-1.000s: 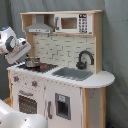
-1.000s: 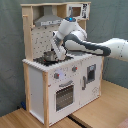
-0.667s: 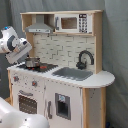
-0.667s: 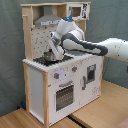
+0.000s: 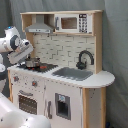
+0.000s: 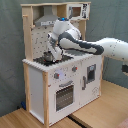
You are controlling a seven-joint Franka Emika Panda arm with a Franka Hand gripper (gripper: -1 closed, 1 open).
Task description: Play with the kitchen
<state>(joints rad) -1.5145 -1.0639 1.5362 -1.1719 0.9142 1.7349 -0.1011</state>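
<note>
While the arm [image 6: 95, 46] reaches in from the second exterior view's right, its pincer [image 6: 52, 54] hangs low over the black stovetop [image 5: 42, 66] of the kitchen [image 5: 62, 75], right beside a small metal pot [image 5: 32, 63]. Its fingers are apart. Right of the pincer in the first exterior view lie the grey sink [image 5: 73, 73] and black faucet [image 5: 84, 59].

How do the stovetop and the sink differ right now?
The stovetop is black and flat with a small metal pot standing on it; the sink is a grey recessed basin with nothing visible in it. The arm hangs over the stovetop, while the sink has the black faucet behind it. Both sit in one counter.
</note>
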